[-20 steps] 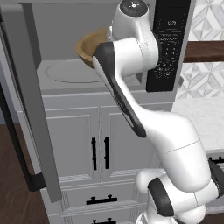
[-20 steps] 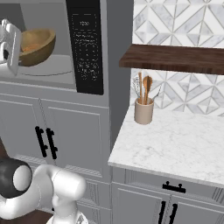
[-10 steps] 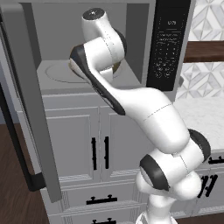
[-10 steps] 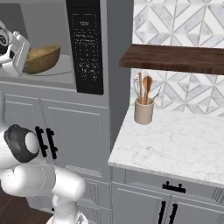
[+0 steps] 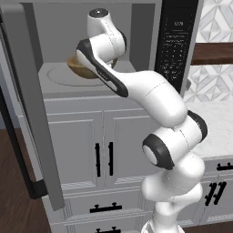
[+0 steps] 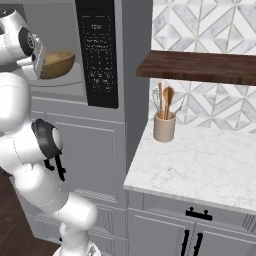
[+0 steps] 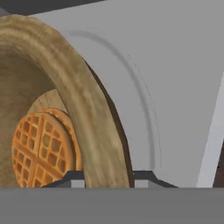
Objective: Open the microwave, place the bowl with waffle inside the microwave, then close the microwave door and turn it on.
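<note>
**Bowl held by its rim inside the open microwave cavity**

Left base view: the microwave door [image 5: 34,109] stands swung wide to the left, its black bar handle [image 5: 18,145] toward the camera, so the cavity of the microwave [image 5: 136,41] is free to enter; the arm reaches in from the lower right and its wrist hides most of the bowl with waffle [image 5: 81,69], which sits low over the round turntable plate [image 5: 61,77], near the cavity's middle; whether it already rests on the plate cannot be told from here; the grey cabinet doors [image 5: 102,150] below lie well clear of the reach.

Right base view: the bowl with waffle [image 6: 57,64] shows as a brown curve just beside the hand, left of the black keypad panel [image 6: 99,55]; to the right, well apart, a utensil crock [image 6: 164,126] stands on the marble counter [image 6: 200,165] under a dark wooden shelf [image 6: 200,67]; none of these obstructs the arm.

Hand view: the gripper [image 7: 107,178] straddles the bowl's wooden rim, one fingertip [image 7: 72,178] inside near the waffle [image 7: 41,148] and one outside, apparently clamped upon it, a hold that keeps the bowl level; the grey cavity wall lies behind, and the plate's edge curves close alongside.
</note>
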You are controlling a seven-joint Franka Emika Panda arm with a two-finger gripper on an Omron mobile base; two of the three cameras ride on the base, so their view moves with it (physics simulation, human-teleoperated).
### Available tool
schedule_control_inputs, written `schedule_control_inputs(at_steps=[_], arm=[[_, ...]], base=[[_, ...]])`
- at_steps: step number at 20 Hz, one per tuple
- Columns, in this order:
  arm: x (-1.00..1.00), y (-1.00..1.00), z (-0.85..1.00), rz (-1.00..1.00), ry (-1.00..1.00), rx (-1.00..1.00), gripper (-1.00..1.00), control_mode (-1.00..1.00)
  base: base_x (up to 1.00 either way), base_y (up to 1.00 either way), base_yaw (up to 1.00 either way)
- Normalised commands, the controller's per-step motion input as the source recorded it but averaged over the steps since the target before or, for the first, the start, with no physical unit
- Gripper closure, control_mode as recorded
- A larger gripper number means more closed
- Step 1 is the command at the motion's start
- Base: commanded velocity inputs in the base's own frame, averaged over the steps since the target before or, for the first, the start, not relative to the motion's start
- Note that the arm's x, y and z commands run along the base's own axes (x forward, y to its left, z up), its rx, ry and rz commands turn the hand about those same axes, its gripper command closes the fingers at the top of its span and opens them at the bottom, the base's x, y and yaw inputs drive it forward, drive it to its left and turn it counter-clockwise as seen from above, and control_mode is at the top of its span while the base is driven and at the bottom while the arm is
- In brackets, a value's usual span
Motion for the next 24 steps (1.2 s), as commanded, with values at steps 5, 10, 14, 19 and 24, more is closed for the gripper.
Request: schedule_control_inputs(at_steps=[5,10,14,19,24], arm=[[0.41,0.01,-0.32,0.0,0.0,0.03,1.0,-1.0],[0.03,0.0,-0.33,0.0,-0.01,0.05,1.0,-1.0],[-0.01,0.0,-0.42,0.0,-0.11,0.06,-1.0,-1.0],[-0.01,0.0,-0.47,0.0,-0.17,0.12,-1.0,-1.0],[0.0,-0.04,-0.24,0.01,-0.27,0.22,-1.0,-1.0]], base=[[0.0,0.0,0.0],[0.0,0.0,0.0],[0.0,0.0,0.0],[0.0,0.0,0.0],[0.0,0.0,0.0]])
